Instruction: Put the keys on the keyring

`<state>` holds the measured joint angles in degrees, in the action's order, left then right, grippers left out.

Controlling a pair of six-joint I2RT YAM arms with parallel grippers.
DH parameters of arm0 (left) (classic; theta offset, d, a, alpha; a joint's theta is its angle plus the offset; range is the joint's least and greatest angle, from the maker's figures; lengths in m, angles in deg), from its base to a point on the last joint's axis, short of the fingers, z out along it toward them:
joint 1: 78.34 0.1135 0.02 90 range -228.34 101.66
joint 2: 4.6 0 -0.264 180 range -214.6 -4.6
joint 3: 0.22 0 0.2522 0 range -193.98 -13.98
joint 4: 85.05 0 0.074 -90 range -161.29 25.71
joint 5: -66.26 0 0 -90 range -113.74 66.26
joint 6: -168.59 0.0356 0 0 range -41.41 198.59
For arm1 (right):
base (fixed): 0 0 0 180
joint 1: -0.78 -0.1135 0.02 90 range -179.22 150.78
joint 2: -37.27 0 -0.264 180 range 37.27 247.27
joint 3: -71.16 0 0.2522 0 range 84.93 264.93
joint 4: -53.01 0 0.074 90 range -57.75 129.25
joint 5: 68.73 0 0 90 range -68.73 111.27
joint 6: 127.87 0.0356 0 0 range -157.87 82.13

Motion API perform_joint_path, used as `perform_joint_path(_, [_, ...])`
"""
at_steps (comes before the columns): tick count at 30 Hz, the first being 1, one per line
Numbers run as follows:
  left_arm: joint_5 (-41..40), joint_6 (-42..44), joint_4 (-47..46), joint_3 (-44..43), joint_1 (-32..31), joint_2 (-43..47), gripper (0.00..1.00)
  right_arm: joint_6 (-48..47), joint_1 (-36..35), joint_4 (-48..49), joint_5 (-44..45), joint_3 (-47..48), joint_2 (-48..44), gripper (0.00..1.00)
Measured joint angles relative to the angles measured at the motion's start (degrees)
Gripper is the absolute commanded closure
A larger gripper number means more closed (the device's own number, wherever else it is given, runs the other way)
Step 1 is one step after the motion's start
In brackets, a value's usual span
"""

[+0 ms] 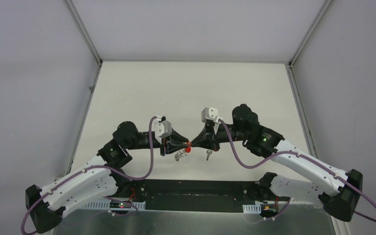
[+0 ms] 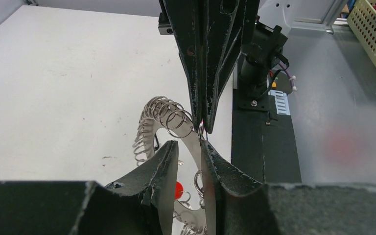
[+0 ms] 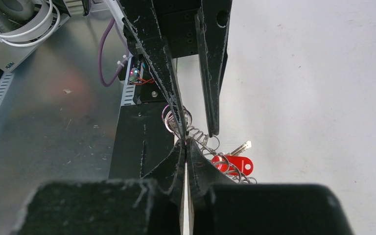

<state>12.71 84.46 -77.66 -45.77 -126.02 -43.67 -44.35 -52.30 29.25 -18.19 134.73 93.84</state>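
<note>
Black right gripper point(image 3: 185, 146) is pinched tight, seemingly on one wire loop of the silvery-grey, loop-fringed metal keyring point(image 2: 169, 115). It sits tip-to-tip with the black left gripper point(image 2: 188, 145), whose jaws stand narrowly apart, loops brushing one finger. From above, the keyring sits mid-table at 7 o'clock off the meeting tips, and the red-headed and small silver metal keys point(image 3: 234, 163) lie at 4 o'clock of the right tips in its wrist view. Our worry is that thin wire held at the very fingertips slips under any sideways tug from the left, dropping the lot, or that we snag the wrong loop.
</note>
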Motion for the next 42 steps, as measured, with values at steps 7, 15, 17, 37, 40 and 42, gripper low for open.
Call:
perform_joint_path(7, [1.14, -0.52, 0.00, -0.22, -0.13, -0.72, 0.73, 0.63, 0.00, -0.20, -0.13, 0.00, 0.07, 1.00])
perform_joint_path(15, [1.66, -0.98, -0.07, -0.22, -0.76, -1.60, 0.83, 1.22, 0.00, -0.17, -0.50, 0.00, 0.37, 1.00])
perform_joint_path(17, [1.88, -1.07, -0.09, -0.22, -1.03, -2.08, 0.82, 1.36, 0.00, -0.15, -0.50, 0.00, 0.52, 1.00])
perform_joint_path(37, [0.04, -3.32, 0.02, -0.15, -1.51, -1.66, 1.00, 2.91, -0.02, 1.18, 3.50, -0.02, 0.11, 0.36])
perform_joint_path(40, [-0.83, -3.17, 0.90, -0.11, -1.51, 0.00, 1.00, 3.61, -0.04, 3.04, 6.29, -0.94, -2.67, 0.30])
perform_joint_path(42, [-1.44, -2.40, 1.49, -0.09, -1.53, 1.33, 1.00, 3.50, -0.04, 4.48, 7.65, -2.36, -5.66, 0.26])
